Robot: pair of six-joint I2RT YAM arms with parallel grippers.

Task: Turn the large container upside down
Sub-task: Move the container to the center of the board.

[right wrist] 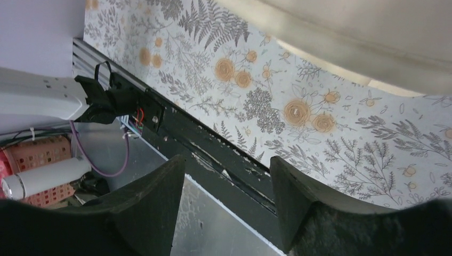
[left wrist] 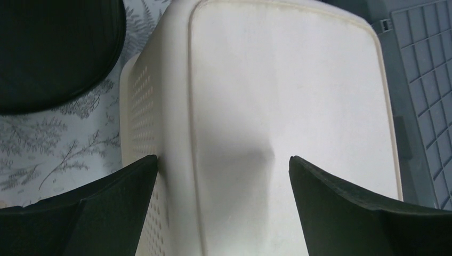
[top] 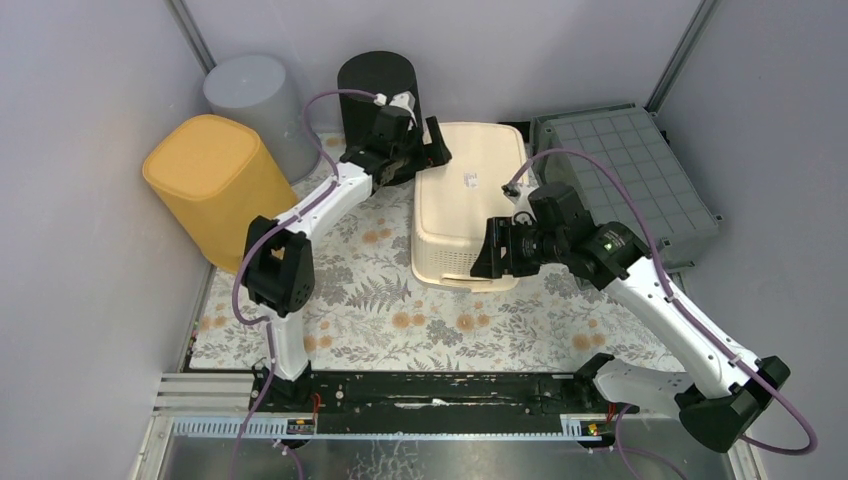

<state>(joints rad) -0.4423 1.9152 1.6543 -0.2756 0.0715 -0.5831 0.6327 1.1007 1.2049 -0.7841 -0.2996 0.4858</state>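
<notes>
— Pale grey walls (top: 90, 300) close in the sides, and we see a flower-printed cloth surface (top: 380, 300) spread out beyond the two arm bases. Where do we find the task's thing?

— We find the large cream plastic container (top: 470, 200) near the middle of the surface, between the two arms. Its flat base faces up, with a small label on it, and its rim lies down on the cloth.

— What do we make of the left claw (top: 432, 150)?

— We see it over the far left corner of the container. From the left wrist view its dark fingers (left wrist: 106, 213) are spread wide, one above the perforated side wall and the other above the flat base. It is released and grips nothing.

— And the right claw (top: 488, 250)?

— We place it at the container's near right corner, high above the rim. From its own wrist view the fingers stand apart, and between them we see only the cloth and the black metal rail (right wrist: 213, 144) at the near edge. So it too is released. We cannot tell whether it touches the container.

— What else do we see around it?

— We count a yellow plastic bin (top: 215, 185) at the left edge, bottom up, and a grey round bin (top: 255, 95) behind it. A black cylindrical bin (top: 375, 85) stands just behind the left claw. A grey gridded plastic crate (top: 630, 170) lies just to the right of the container.
</notes>
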